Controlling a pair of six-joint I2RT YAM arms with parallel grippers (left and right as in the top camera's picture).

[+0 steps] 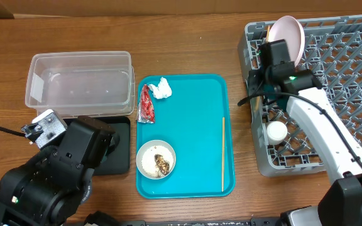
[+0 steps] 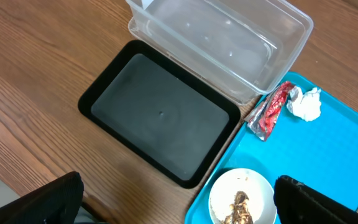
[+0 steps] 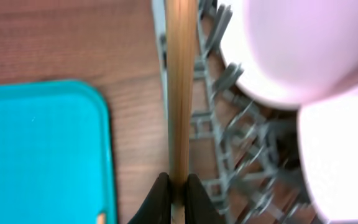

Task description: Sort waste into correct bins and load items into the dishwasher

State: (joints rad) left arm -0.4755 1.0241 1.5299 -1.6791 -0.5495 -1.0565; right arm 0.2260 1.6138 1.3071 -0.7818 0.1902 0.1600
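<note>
My right gripper (image 3: pixel 179 193) is shut on a wooden chopstick (image 3: pixel 180 87), held over the left edge of the grey dish rack (image 1: pixel 332 75). A pink plate (image 1: pixel 286 36) and a white cup (image 1: pixel 276 130) stand in the rack. A second chopstick (image 1: pixel 223 154) lies on the teal tray (image 1: pixel 197 125). The tray also carries a red wrapper (image 1: pixel 146 103), a white tissue wad (image 1: pixel 163 88) and a whitish bowl (image 1: pixel 156 159) of rice with brown scraps. My left gripper (image 2: pixel 179 205) is open above the black tray (image 2: pixel 160 112).
The clear tub (image 1: pixel 80 81) stands behind the black tray, left of the teal tray. My left arm covers part of the black tray in the overhead view. A strip of bare wood separates the teal tray from the rack.
</note>
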